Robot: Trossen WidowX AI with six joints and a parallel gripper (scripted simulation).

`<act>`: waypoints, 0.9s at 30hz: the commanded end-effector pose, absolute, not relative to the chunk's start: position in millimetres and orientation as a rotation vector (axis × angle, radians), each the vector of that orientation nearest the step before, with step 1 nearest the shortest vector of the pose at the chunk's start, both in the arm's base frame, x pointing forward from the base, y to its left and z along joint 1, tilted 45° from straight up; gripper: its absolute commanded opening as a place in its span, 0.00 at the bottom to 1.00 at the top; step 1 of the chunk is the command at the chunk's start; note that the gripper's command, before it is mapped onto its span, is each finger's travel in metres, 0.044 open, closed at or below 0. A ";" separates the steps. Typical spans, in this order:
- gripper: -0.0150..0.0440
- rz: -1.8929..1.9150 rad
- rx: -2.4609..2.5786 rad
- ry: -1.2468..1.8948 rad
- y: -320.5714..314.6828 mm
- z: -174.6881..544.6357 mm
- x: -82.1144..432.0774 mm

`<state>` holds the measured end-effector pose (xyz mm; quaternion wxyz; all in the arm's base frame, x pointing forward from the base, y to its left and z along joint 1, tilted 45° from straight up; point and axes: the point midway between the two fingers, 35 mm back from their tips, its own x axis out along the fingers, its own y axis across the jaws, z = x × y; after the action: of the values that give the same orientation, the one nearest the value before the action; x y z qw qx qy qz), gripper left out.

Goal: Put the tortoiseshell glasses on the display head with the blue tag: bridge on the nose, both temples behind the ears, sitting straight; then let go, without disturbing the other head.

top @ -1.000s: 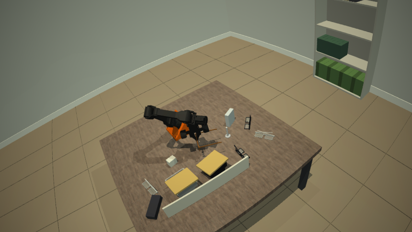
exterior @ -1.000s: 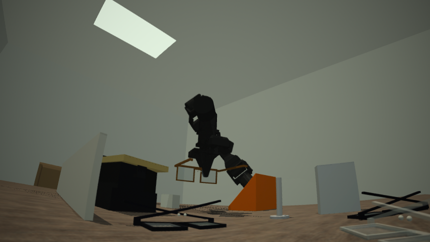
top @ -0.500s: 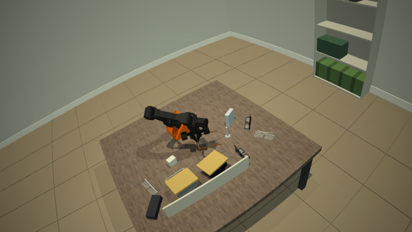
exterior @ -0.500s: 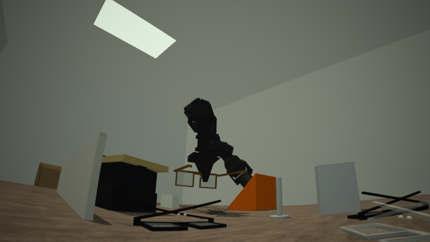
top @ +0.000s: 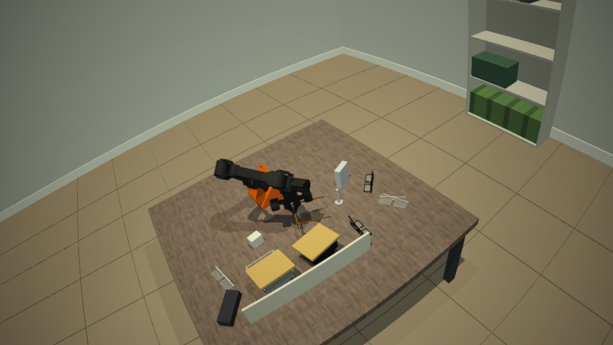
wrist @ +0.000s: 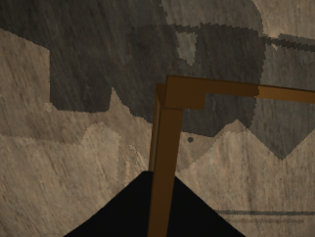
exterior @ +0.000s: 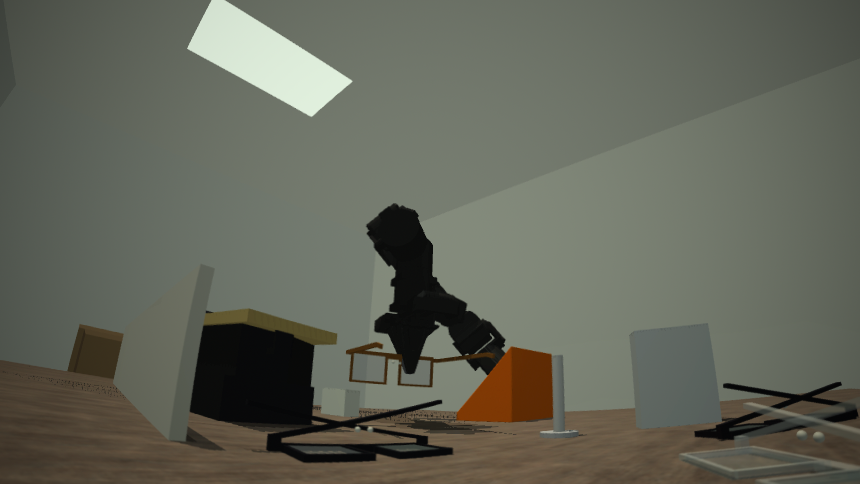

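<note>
The tortoiseshell glasses [top: 315,219] [exterior: 463,358] [wrist: 235,89] show orange-brown, with both temples unfolded. My gripper [top: 295,205] [exterior: 409,369] [wrist: 156,182] is shut on their front frame, off-centre near one lens, and holds them above the table. The front looks nearly level in the exterior view. In the top view the temples point toward the thin post. Two blocks with yellow tops, one dark [top: 316,241] [exterior: 258,376] and one grey-sided [top: 270,269], stand beside the glasses in the top view. I cannot tell whether they are the display heads; no blue tag shows.
A long pale panel [top: 313,276] [exterior: 159,367] stands in front of the blocks. A white post [top: 338,197] [exterior: 558,391] and an upright grey panel [top: 341,175] [exterior: 674,376] stand opposite. A pale cube [top: 255,239] [exterior: 341,402], a black case [top: 229,306] and several other glasses lie around.
</note>
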<state>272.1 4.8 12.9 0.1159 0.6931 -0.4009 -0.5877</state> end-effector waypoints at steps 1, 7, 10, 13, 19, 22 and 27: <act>0.25 -1.724 2.014 -1.174 -0.2 7.6 269.5; 0.25 -1.724 2.014 -1.174 -4.3 3.6 269.4; 0.25 -1.723 2.014 -1.174 -6.4 1.5 269.3; 0.25 -1.723 2.014 -1.174 -8.5 -0.4 269.1; 0.25 -1.723 2.013 -1.175 -12.7 -4.4 268.7; 0.25 -1.722 2.013 -1.175 -14.8 -6.3 268.4; 0.25 -1.722 2.013 -1.175 -18.2 -9.5 267.9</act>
<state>271.2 -14.0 -5.2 0.1166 0.6932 -0.4017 -0.5870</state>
